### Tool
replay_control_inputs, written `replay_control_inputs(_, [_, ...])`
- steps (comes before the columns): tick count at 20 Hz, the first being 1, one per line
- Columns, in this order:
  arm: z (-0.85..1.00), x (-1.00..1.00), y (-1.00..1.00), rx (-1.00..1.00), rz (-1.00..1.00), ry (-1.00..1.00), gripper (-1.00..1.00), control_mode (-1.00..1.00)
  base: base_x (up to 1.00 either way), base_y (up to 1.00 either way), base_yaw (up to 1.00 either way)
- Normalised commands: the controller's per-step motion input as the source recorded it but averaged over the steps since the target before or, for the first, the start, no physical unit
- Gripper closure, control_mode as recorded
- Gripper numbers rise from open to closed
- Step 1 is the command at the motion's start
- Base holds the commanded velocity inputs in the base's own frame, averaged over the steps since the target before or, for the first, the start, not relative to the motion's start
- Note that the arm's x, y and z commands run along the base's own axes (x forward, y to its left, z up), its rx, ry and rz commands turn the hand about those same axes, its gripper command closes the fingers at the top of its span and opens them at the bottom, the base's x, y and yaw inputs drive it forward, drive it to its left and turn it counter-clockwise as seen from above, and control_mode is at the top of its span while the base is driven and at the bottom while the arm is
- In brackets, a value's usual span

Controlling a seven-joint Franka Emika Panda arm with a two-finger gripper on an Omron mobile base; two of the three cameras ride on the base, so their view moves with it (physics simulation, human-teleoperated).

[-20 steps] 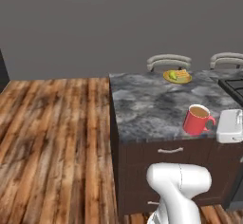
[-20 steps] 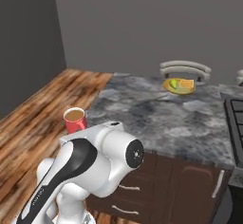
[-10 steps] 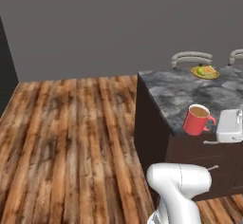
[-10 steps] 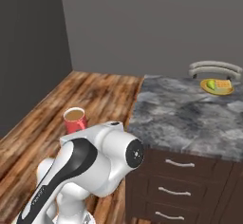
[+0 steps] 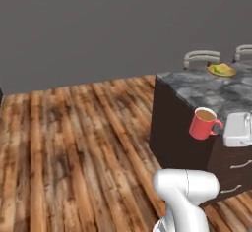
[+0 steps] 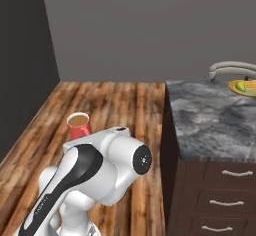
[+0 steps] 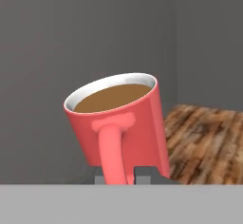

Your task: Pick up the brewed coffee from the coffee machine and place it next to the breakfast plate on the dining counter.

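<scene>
I see the gripper (image 7: 121, 174) closed on the handle of the red mug (image 7: 118, 126); its two dark finger tips stand on both sides of the handle, at the bottom of the hand view. The mug is full of light-brown coffee and it looks tilted in this view, but this camera rolls with the hand, so I cannot tell if it is really tilted.

In the left base view the mug (image 5: 204, 123) is held in the air in front of the dark side of the counter (image 5: 206, 89), with the handle turned to the white hand at the right edge. It is not resting on the stone top. In the right base view the mug (image 6: 78, 126) is just behind the white arm, over the wooden floor (image 6: 115, 105).

The yellow plate (image 5: 221, 70) lies at the far side of the counter, near two grey chair backs, well apart from the mug. I also see the plate (image 6: 243, 86) at the right edge of the right base view.
</scene>
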Motion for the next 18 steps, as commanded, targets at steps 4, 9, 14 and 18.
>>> replay_control_inputs(4, [0.0,0.0,0.0,0.0,0.0,0.0,1.0,1.0,0.54,1.0,-0.53])
replay_control_inputs(9, [0.0,0.0,0.0,0.0,0.0,0.0,1.0,1.0,0.91,1.0,-0.51])
replay_control_inputs(14, [0.0,0.0,0.0,0.0,0.0,0.0,1.0,1.0,1.0,1.0,-0.51])
replay_control_inputs(18, [0.0,0.0,0.0,0.0,0.0,0.0,1.0,1.0,1.0,0.89,-0.54])
